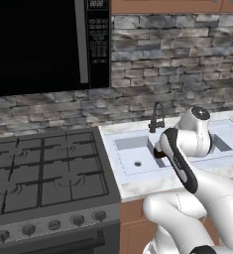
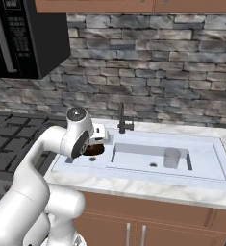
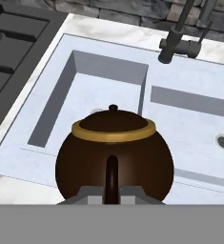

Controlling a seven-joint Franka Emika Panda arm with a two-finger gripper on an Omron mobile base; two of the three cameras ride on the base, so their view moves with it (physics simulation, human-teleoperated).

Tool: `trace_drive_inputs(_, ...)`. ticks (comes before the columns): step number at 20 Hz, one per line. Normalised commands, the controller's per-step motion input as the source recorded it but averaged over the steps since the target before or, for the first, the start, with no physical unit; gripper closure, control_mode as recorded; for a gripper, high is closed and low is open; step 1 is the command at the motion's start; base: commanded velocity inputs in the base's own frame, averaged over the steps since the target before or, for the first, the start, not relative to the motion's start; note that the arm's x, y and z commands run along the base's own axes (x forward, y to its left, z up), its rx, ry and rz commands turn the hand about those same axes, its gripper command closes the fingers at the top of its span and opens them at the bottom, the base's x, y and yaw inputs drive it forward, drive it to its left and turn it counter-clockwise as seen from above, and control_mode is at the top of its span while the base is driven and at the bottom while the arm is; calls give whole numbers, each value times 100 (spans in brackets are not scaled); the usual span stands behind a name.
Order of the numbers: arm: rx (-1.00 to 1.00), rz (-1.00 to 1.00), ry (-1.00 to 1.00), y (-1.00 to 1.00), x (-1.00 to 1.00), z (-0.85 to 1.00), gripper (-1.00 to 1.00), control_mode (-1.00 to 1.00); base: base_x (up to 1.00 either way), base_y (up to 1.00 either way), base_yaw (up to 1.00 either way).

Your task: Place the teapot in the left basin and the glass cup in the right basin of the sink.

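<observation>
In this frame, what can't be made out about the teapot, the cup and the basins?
- Left base view: teapot mostly hidden by the arm.
- Left base view: right basin largely covered by the arm.
- Hand view: left basin drain hidden behind the teapot.
- Right base view: glass cup too faint to show contents.

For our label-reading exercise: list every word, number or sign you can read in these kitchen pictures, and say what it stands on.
Microwave control panel: rows of pale button markings and a small display at the top, all too small and blurred to read.
Teapot, sink, faucet, stove: no writing visible.
Nothing legible anywhere.
</observation>
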Motion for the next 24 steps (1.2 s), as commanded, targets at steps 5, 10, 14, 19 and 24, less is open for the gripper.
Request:
trace_drive_inputs(5,0,0,0,0,0,0,100,100,23,1,1)
trace_drive_inputs(10,0,0,0,0,0,0,100,100,9,1,1)
trace_drive_inputs(14,0,0,0,0,0,0,100,100,0,0,0)
trace_drive_inputs(19,0,0,0,0,0,0,100,100,0,0,0)
trace_drive_inputs(24,0,0,0,0,0,0,100,100,0,0,0)
